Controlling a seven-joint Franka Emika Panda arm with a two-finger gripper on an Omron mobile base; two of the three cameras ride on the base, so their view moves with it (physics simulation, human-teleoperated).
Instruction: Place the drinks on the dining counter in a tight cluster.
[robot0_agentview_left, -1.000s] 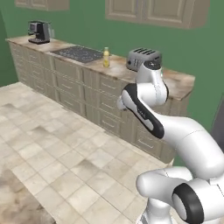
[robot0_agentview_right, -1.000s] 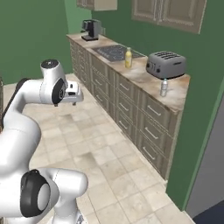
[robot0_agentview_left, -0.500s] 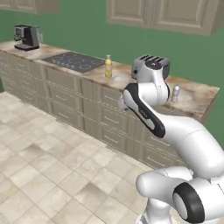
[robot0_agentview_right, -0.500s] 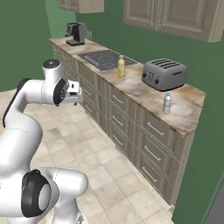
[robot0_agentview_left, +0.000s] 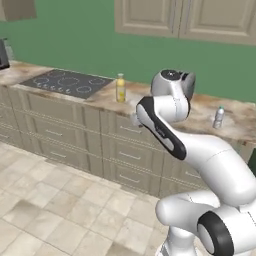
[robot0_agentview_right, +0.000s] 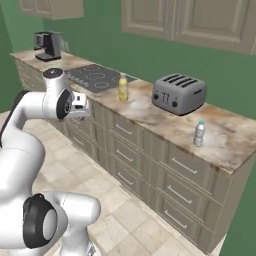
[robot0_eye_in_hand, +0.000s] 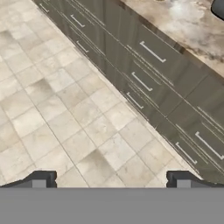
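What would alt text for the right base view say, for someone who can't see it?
A marbled counter over grey drawers runs along a green wall, holding a coffee maker, cooktop, yellow bottle, silver toaster and small water bottle. The white arm stands at left, its head beside the drawers.

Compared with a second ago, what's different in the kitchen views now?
The whole picture shifted, so the base drove: it closed in on the wall counter, bringing the toaster, yellow bottle and water bottle nearer and larger. Those things kept their places on the counter. Nothing was picked up or released; the gripper stays open and empty over the floor tiles by the drawers.
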